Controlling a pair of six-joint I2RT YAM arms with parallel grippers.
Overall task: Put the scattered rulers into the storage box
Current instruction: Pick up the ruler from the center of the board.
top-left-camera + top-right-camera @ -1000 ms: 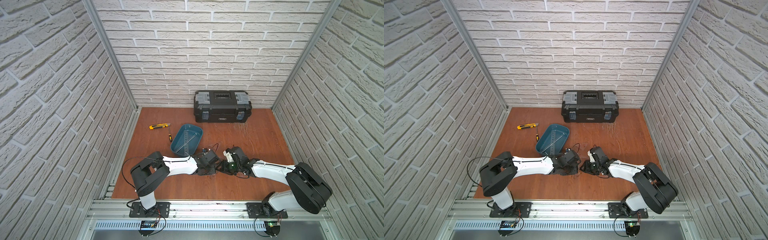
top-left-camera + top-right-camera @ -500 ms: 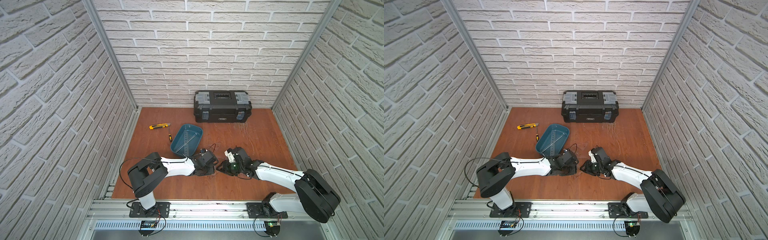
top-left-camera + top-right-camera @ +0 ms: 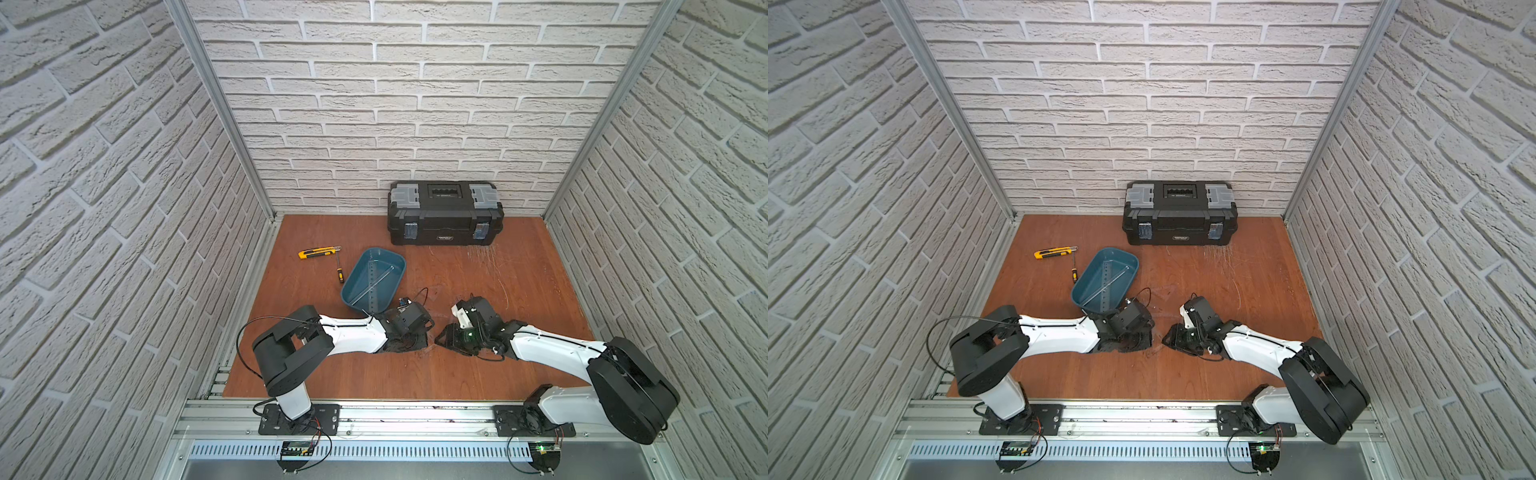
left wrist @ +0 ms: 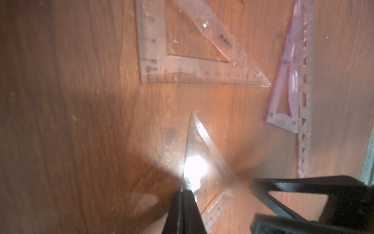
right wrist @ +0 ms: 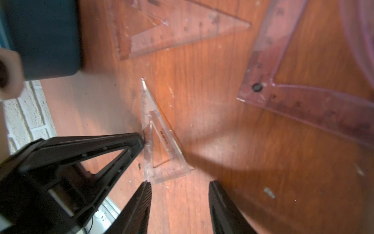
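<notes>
**Top views.** Storage box point(image 3: 388, 266) point(image 3: 1121, 266): teal tub on the tabletop point(image 3: 478, 291), holding two straight rulers, one laid across the other.

**Left wrist view.** Left gripper point(image 4: 183, 202): clamped tight on the edge of a small clear set square point(image 4: 204, 162), which is tilted up. Larger clear set square point(image 4: 182, 60) and purplish set square point(image 4: 287, 97): flat on the tabletop, outside the storage box.

**Right wrist view.** Right gripper point(image 5: 180, 202): jaws apart, nothing between them, just short of the small clear set square, over the open tabletop.
</notes>
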